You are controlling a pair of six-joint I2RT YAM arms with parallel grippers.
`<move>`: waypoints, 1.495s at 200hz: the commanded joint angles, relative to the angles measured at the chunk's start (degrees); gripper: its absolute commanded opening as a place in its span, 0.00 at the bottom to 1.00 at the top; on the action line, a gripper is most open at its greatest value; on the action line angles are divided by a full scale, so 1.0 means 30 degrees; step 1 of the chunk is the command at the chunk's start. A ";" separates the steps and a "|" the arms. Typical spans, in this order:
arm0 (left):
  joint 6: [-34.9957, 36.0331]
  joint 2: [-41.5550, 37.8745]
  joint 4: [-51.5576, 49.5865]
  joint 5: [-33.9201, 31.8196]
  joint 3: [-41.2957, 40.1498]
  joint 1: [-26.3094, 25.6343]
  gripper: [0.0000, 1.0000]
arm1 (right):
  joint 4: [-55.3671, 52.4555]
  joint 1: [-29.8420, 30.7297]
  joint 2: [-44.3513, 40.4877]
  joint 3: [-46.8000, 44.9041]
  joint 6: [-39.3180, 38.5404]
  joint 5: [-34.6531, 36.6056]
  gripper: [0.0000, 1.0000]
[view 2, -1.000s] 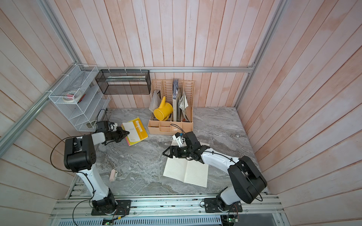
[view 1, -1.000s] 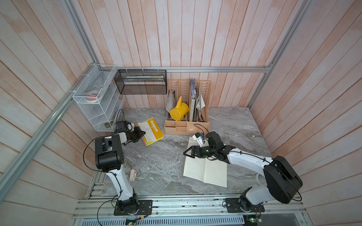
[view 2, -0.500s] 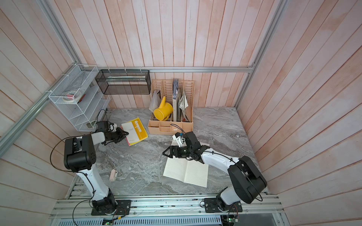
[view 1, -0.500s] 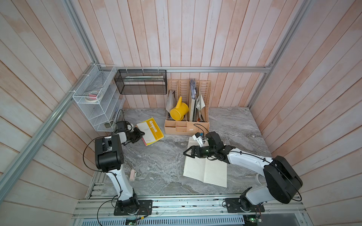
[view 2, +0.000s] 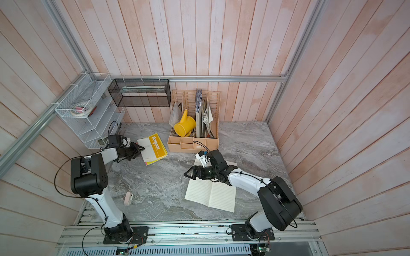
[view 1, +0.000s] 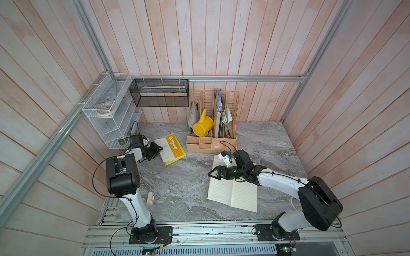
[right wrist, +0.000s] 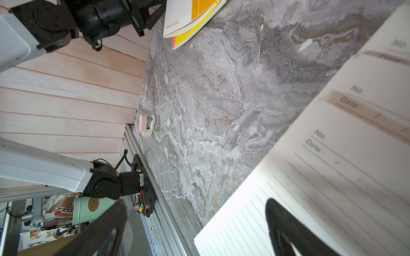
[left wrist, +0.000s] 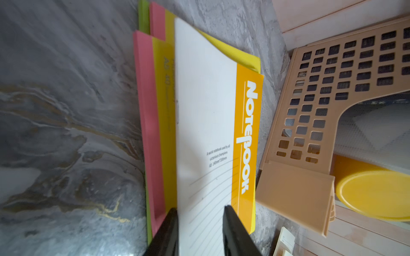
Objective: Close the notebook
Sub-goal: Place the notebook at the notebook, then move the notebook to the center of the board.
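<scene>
Open notebook (view 1: 230, 196) sits right under the right gripper (view 1: 214, 174), spreading toward 5 o'clock. Its fingers (right wrist: 286, 228) are spread wide, holding nothing, one over the lined page.

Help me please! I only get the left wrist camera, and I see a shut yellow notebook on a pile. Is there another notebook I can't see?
Observer: Yes. An open notebook lies with its lined pages up, in front of the right arm.
Operator: Is anything near it?
Observer: The right end effector is over its far left corner, jaws wide apart, holding nothing.
Operator: What's on the wall?
Observer: A white wire shelf with a roll of tape in its top basket.
</scene>
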 commanded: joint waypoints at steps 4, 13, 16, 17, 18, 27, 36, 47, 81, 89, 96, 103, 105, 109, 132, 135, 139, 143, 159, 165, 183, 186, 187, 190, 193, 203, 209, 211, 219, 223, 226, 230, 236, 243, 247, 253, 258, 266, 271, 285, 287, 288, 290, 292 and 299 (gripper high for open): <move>0.0410 -0.0583 -0.0639 -0.0351 0.0486 0.0110 0.37 | 0.0214 -0.0084 -0.0423 -0.0248 0.0014 -0.0200 0.98; 0.0431 -0.0671 -0.0892 -0.0596 0.0577 0.0110 0.37 | 0.0179 -0.0082 -0.0496 -0.0292 0.0018 -0.0187 0.98; 0.0423 -0.0697 -0.0961 -0.0649 0.0593 0.0110 0.37 | 0.0176 -0.0075 -0.0524 -0.0305 0.0031 -0.0173 0.98; 0.0449 -0.0707 -0.0972 -0.0670 0.0597 0.0110 0.37 | 0.0167 -0.0073 -0.0541 -0.0306 0.0032 -0.0165 0.98; 0.0463 -0.0712 -0.1007 -0.0695 0.0613 0.0110 0.37 | 0.0163 -0.0071 -0.0549 -0.0321 0.0032 -0.0162 0.98; 0.0519 -0.0817 -0.1233 -0.0936 0.0698 0.0110 0.38 | 0.0140 -0.0083 -0.0665 -0.0365 0.0033 -0.0129 0.98; 0.0570 -0.0863 -0.1465 -0.1123 0.0814 0.0110 0.38 | 0.0139 -0.0081 -0.0731 -0.0422 0.0060 -0.0107 0.98; 0.0705 -0.0888 -0.1893 -0.1397 0.1102 0.0110 0.38 | 0.0088 -0.0091 -0.0795 -0.0425 0.0047 -0.0070 0.98; 0.0944 -0.1059 -0.3580 -0.2820 0.1986 0.0100 0.39 | -0.0263 -0.0098 -0.1192 -0.0421 -0.0055 0.0046 0.98; 0.0982 -0.1180 -0.3728 -0.3045 0.2074 0.0110 0.39 | -0.0276 -0.0095 -0.1285 -0.0444 -0.0026 0.0085 0.98; 0.1056 -0.1240 -0.3968 -0.3238 0.2213 0.0109 0.39 | -0.0256 -0.0093 -0.1341 -0.0482 0.0003 0.0123 0.98; 0.1098 -0.1315 -0.4361 -0.3499 0.2401 0.0102 0.40 | -0.0225 -0.0089 -0.1356 -0.0511 0.0003 0.0110 0.98; 0.1115 -0.1357 -0.4413 -0.3560 0.2449 0.0108 0.40 | -0.0223 -0.0075 -0.1365 -0.0505 0.0003 0.0107 0.98; 0.1127 -0.1383 -0.4558 -0.3671 0.2499 0.0102 0.40 | -0.0222 -0.0065 -0.1377 -0.0521 0.0029 0.0102 0.98; 0.1109 -0.2013 -0.5197 -0.4363 0.2742 0.0110 0.41 | -0.0083 -0.0066 -0.1407 -0.0600 0.0124 0.0103 0.98; 0.1097 -0.2095 -0.5242 -0.4497 0.2739 0.0110 0.41 | -0.0051 -0.0029 -0.1407 -0.0600 0.0121 0.0105 0.98; 0.1088 -0.2226 -0.5345 -0.4669 0.2739 0.0108 0.42 | -0.0047 -0.0020 -0.1407 -0.0611 0.0146 0.0106 0.98; 0.1087 -0.2344 -0.5420 -0.4817 0.2739 0.0109 0.42 | -0.0074 -0.0019 -0.1422 -0.0596 0.0150 0.0106 0.98; 0.0906 -0.2975 -0.6007 -0.5401 0.2669 0.0082 0.43 | -0.0137 -0.0023 -0.1508 -0.0568 0.0128 0.0120 0.98; 0.0695 -0.3413 -0.6009 -0.5241 0.2410 0.0015 0.43 | -0.0278 -0.0020 -0.1581 -0.0550 0.0079 0.0230 0.98; -0.0176 -0.5675 -0.4211 -0.3449 0.0007 -0.0798 0.43 | -0.0850 -0.0170 -0.1923 -0.0589 -0.0055 0.0884 0.98; -0.0327 -0.6123 -0.3932 -0.3262 -0.0353 -0.1055 0.43 | -0.0894 -0.0233 -0.1999 -0.0624 -0.0055 0.0939 0.98; -0.0365 -0.6262 -0.3820 -0.3206 -0.0448 -0.1147 0.43 | -0.0910 -0.0269 -0.2025 -0.0641 -0.0055 0.0947 0.98; -0.0461 -0.6684 -0.3612 -0.2990 -0.0787 -0.1443 0.43 | -0.0945 -0.0340 -0.2088 -0.0678 -0.0055 0.0980 0.98; -0.0509 -0.7070 -0.3388 -0.2750 -0.1075 -0.1732 0.43 | -0.0983 -0.0426 -0.2129 -0.0738 -0.0055 0.1035 0.98; -0.0600 -0.8111 -0.2806 -0.1840 -0.1912 -0.2906 0.43 | -0.1180 -0.0786 -0.2415 -0.0938 0.0030 0.1212 0.98; -0.0621 -0.8603 -0.2664 -0.1187 -0.2258 -0.3569 0.43 | -0.1278 -0.1044 -0.2601 -0.1064 0.0062 0.1235 0.98; -0.0641 -0.8738 -0.2605 -0.0983 -0.2378 -0.3820 0.43 | -0.1306 -0.1149 -0.2643 -0.1104 0.0062 0.1223 0.98; -0.0688 -0.9344 -0.2142 -0.0195 -0.3042 -0.4755 0.43 | -0.1498 -0.1521 -0.2945 -0.1282 0.0062 0.1252 0.98; -0.0730 -0.9621 -0.1913 0.0185 -0.3297 -0.5182 0.43 | -0.1628 -0.1708 -0.3083 -0.1370 0.0062 0.1316 0.98; -0.0726 -0.9791 -0.1883 0.0433 -0.3447 -0.5499 0.43 | -0.1757 -0.1850 -0.3209 -0.1451 0.0062 0.1345 0.98; -0.0747 -0.9998 -0.1960 0.0680 -0.3617 -0.5926 0.43 | -0.1893 -0.2066 -0.3422 -0.1539 0.0062 0.1439 0.98; -0.0805 -1.0338 -0.1957 0.1012 -0.3967 -0.6497 0.44 | -0.2165 -0.2385 -0.3751 -0.1650 0.0062 0.1627 0.98; -0.0962 -1.0814 -0.1807 0.1338 -0.4451 -0.7147 0.45 | -0.2584 -0.2728 -0.4131 -0.1789 0.0062 0.1919 0.98; -0.1117 -1.1064 -0.1789 0.1476 -0.4729 -0.7437 0.45 | -0.2862 -0.2924 -0.4337 -0.1890 0.0040 0.2096 0.98; -0.1282 -1.1467 -0.1803 0.1707 -0.5211 -0.7834 0.46 | -0.3309 -0.3193 -0.4656 -0.1992 0.0165 0.2423 0.98; -0.1388 -1.1767 -0.1887 0.1909 -0.5576 -0.8117 0.48 | -0.3718 -0.3381 -0.4895 -0.2117 0.0258 0.2722 0.98; -0.1428 -1.2239 -0.2220 0.2001 -0.6159 -0.8491 0.49 | -0.4246 -0.3646 -0.5305 -0.2363 0.0423 0.3324 0.98; -0.1456 -1.2508 -0.2370 0.1977 -0.6583 -0.8745 0.48 | -0.4537 -0.3794 -0.5510 -0.2569 0.0558 0.3707 0.98; -0.1459 -1.3378 -0.2681 0.2258 -0.7828 -0.9430 0.49 | -0.4943 -0.4247 -0.6167 -0.3341 0.1036 0.4291 0.98; -0.1473 -1.3419 -0.2748 0.2326 -0.8011 -0.9548 0.49 | -0.4940 -0.4315 -0.6259 -0.3483 0.1126 0.4309 0.98; -0.1480 -1.3484 -0.2788 0.2356 -0.8085 -0.9597 0.49 | -0.4969 -0.4346 -0.6309 -0.3550 0.1165 0.4346 0.98; -0.1522 -1.3606 -0.2797 0.2378 -0.8244 -0.9737 0.49 | -0.4998 -0.4398 -0.6397 -0.3652 0.1231 0.4352 0.98; -0.1576 -1.3739 -0.2814 0.2406 -0.8422 -0.9830 0.49 | -0.5020 -0.4463 -0.6456 -0.3743 0.1329 0.4353 0.98; -0.1907 -1.4175 -0.2617 0.2517 -0.9157 -1.0304 0.49 | -0.5059 -0.4610 -0.6787 -0.4121 0.1605 0.4414 0.98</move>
